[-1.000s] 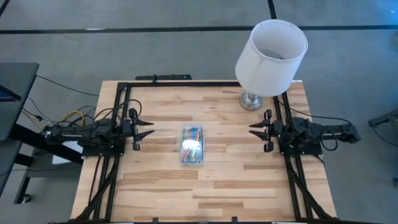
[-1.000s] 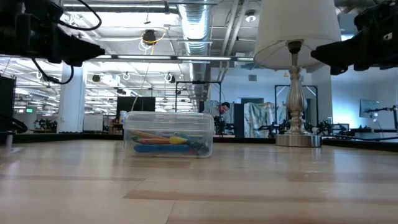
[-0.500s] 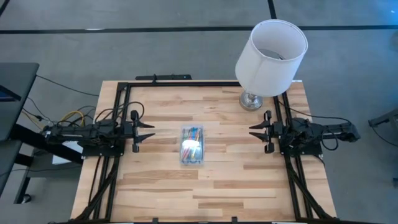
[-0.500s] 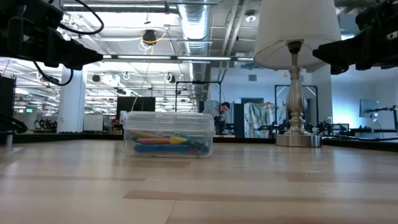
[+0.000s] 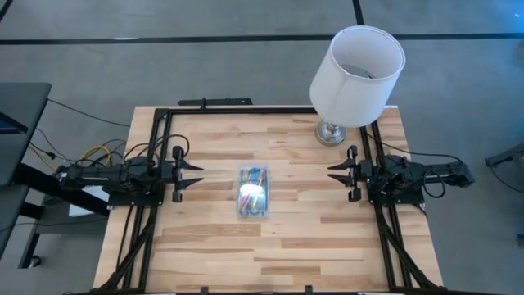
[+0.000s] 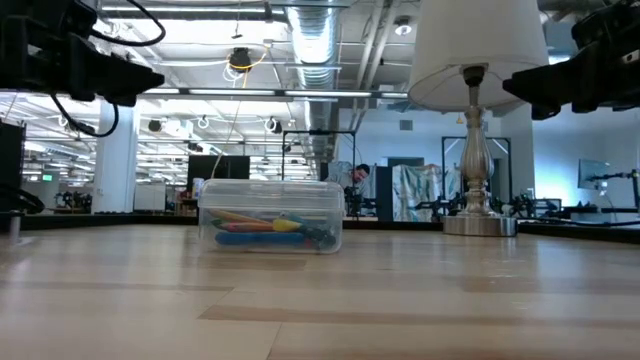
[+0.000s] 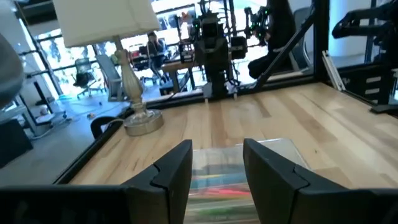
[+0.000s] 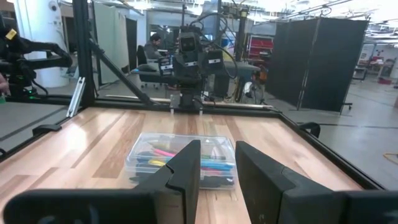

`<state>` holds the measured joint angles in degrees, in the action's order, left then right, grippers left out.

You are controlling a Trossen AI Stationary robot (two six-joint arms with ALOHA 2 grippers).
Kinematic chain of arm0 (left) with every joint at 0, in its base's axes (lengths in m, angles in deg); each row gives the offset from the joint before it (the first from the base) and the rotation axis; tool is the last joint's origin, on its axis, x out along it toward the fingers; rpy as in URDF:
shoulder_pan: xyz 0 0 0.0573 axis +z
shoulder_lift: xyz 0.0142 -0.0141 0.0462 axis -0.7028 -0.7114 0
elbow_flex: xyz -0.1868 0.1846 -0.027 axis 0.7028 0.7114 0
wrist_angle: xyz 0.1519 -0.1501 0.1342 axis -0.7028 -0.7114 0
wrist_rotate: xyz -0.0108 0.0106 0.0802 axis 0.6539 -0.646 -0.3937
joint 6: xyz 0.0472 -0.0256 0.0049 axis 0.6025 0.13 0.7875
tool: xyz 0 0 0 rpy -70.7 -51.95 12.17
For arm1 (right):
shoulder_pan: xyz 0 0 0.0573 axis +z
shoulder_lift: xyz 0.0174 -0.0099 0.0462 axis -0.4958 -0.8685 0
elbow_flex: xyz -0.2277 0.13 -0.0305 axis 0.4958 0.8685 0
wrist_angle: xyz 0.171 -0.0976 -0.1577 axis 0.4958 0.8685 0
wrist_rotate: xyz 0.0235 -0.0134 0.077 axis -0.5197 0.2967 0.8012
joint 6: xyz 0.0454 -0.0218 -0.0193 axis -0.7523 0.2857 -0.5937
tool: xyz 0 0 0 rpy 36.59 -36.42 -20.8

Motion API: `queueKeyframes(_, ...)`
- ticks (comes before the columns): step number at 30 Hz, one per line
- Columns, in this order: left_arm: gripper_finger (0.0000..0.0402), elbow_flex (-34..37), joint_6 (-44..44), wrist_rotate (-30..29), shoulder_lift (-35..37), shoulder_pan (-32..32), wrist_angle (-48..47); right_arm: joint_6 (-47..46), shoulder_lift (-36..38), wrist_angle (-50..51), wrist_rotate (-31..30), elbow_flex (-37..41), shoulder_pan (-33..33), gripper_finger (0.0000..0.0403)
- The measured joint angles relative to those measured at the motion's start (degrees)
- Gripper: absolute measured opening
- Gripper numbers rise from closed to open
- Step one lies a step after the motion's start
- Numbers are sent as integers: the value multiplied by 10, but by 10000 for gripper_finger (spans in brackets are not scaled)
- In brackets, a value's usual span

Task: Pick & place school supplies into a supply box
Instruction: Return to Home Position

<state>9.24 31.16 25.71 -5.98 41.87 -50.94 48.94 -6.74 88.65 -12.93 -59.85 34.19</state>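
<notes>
The clear supply box (image 5: 253,192) stands shut on the middle of the table, resting on its base. It also shows in the low view (image 6: 270,215) and the right wrist view (image 8: 180,158). Coloured pens and pencils (image 6: 262,227) lie inside it. My left gripper (image 5: 195,171) hovers open at the table's left, pointing at the box, empty. In its own view the fingers (image 7: 214,165) stand apart before the box. My right gripper (image 5: 334,172) hovers open at the table's right, pointing at the box, empty; it also shows in its own wrist view (image 8: 217,162).
A lamp with a white shade (image 5: 358,64) and a metal foot (image 5: 331,131) stands at the table's far right corner, close behind my right arm. A black frame (image 5: 213,106) runs along the table's far and side edges. People show in the room beyond.
My left gripper has shifted a little toward the table's front edge, about as far from the box as before. The box and my right gripper have kept still.
</notes>
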Motion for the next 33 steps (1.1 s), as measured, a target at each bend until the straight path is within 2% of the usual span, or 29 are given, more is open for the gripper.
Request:
queueKeyframes(3,139,24,0,1,0,0,45,0,0,0,0,0,0,98)
queueKeyframes(10,139,27,4,10,0,9,71,-1,0,1,0,0,0,98)
queueKeyframes(15,139,27,-2,-14,-2,9,56,-1,0,1,-1,0,0,98)
queueKeyframes(33,139,28,-12,-11,-4,9,55,-15,0,-5,-4,0,-1,98)
